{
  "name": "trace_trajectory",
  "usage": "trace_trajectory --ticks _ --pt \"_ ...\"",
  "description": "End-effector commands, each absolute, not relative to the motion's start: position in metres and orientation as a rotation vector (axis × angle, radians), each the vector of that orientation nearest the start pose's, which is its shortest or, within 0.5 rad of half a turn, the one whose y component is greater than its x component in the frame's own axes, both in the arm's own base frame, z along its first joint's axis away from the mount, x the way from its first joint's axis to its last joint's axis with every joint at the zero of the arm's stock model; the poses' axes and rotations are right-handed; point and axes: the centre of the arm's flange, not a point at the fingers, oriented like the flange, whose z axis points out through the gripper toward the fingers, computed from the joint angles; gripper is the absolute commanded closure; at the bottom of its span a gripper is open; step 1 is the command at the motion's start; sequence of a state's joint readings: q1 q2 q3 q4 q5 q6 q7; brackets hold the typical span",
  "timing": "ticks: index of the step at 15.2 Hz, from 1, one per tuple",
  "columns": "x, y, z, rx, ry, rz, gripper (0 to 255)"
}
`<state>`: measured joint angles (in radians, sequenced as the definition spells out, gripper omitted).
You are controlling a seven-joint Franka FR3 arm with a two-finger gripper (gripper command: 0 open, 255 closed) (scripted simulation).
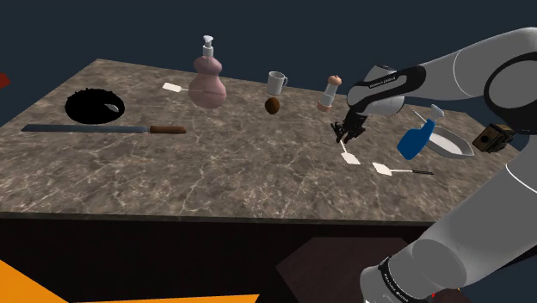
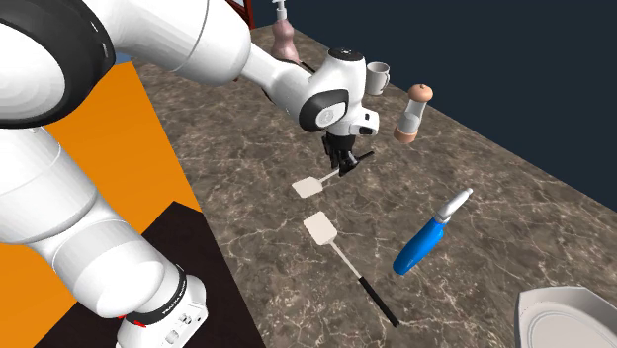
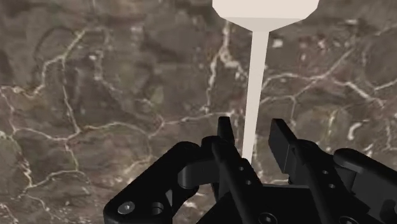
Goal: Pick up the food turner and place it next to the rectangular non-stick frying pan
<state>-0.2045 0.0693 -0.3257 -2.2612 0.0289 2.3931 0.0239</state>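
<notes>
Brown marbled stone tabletop (image 1: 241,163) bears a pink gourd-shaped soap dispenser (image 1: 207,82); to the shoulder view's left of it lies a long brown-handled knife (image 1: 103,129).

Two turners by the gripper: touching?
Apart. The second exterior view shows bare tabletop between the turner at the gripper and the other turner.

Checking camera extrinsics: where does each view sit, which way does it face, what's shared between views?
Shoulder view: beside and behind the stand, looking down over the table; arm reaches in from the right.
Second exterior view: above the stand, at the white pan's end, looking along the table toward the soap dispenser; arm and gripper show.
Wrist view: on the gripper, looking down at the table; jaws apart astride the food turner's shaft.
Shared: both exterior views show gripper, food turner, pepper mill.
</notes>
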Motion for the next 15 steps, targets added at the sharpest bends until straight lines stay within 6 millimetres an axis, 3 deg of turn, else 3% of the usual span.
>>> trace_trajectory --ticks 1,8,15 --pt "0.461 -0.269 0.339 -3.029 0.893 -0.101 255" --pt "0.461 -0.269 0.338 -3.029 0.893 -0.101 255" --pt "0.461 -0.269 0.375 -3.029 0.893 -0.101 255"
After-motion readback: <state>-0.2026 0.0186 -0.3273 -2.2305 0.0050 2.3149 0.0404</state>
